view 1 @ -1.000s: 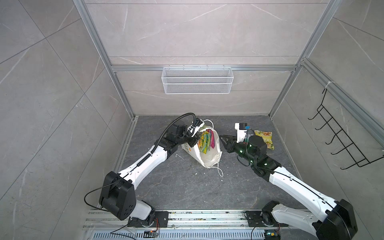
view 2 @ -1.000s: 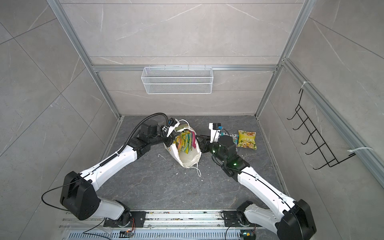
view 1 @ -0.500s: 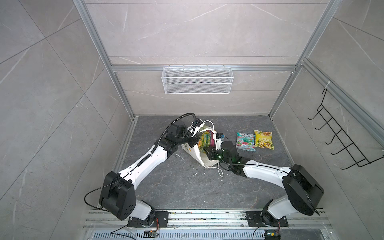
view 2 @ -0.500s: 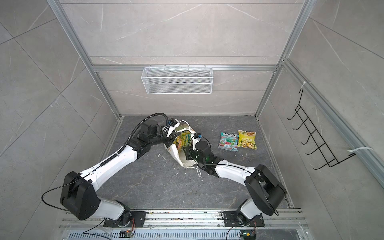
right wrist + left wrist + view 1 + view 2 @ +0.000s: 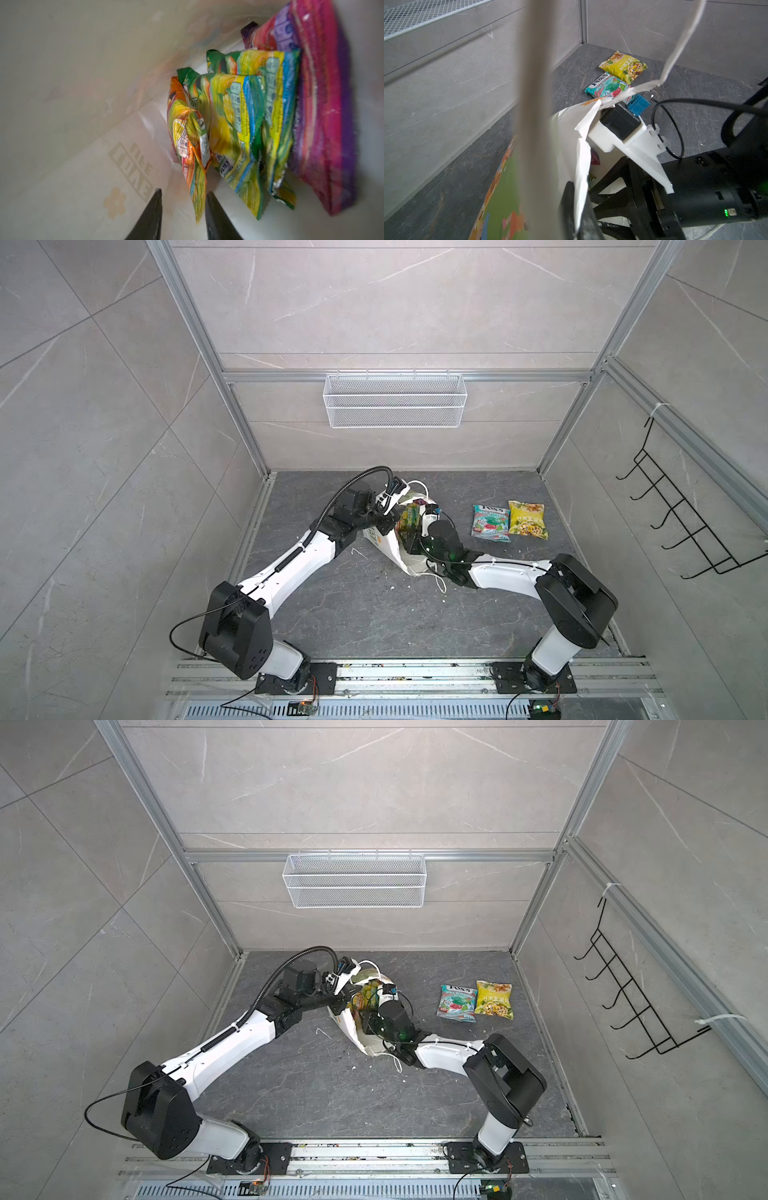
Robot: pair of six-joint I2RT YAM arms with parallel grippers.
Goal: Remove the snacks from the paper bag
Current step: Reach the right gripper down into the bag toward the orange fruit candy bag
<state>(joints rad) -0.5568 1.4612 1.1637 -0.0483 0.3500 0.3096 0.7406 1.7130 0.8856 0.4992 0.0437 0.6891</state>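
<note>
Inside the white flower-print paper bag (image 5: 388, 546), mid-frame in both top views, your right hand (image 5: 184, 192) is open. Orange-red glossy snack packet (image 5: 190, 145) stands edge-on straight ahead, long axis pointing away from it, near corner sitting between the jaws. Left hand (image 5: 385, 525) clamps the bag rim.

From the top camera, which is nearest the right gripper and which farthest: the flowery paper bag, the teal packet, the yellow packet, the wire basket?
1. The paper bag: the right gripper reaches inside it.
2. The teal packet: on the floor, right of the bag.
3. The yellow packet: beside the teal one, farther right.
4. The wire basket: up on the back wall.
</note>
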